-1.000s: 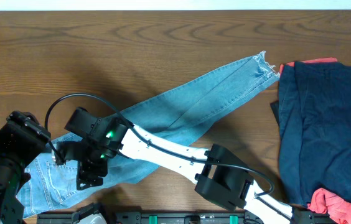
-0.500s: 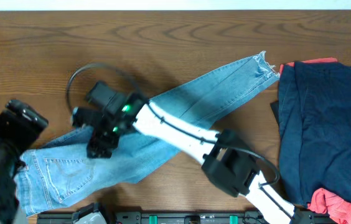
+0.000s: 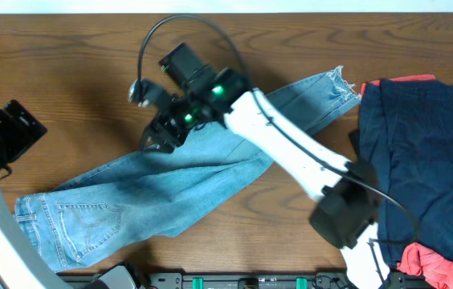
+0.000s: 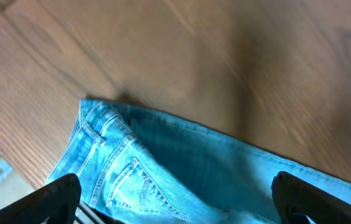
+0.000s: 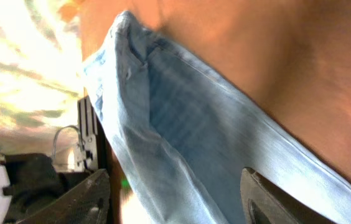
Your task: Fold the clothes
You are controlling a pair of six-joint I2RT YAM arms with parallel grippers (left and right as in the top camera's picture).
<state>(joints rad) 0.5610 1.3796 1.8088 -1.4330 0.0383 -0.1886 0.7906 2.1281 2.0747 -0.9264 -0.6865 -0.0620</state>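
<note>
Your right arm (image 3: pixel 291 148) reaches diagonally up-left, right tool (image 3: pixel 157 138) spread and empty over the jeans (image 3: pixel 170 189) top edge; left tool (image 4: pixel 175 186) spread too. Jeans lie diagonal on tabletop (image 3: pixel 66 64), waist lower-left, hems upper-right.

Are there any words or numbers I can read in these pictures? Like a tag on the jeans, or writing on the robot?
None: no word, number or sign can be read in any view.
The jeans show only stitching on the back pocket, with no readable tag.
The navy garment is plain.
The right arm shows green lights but no writing.
</note>
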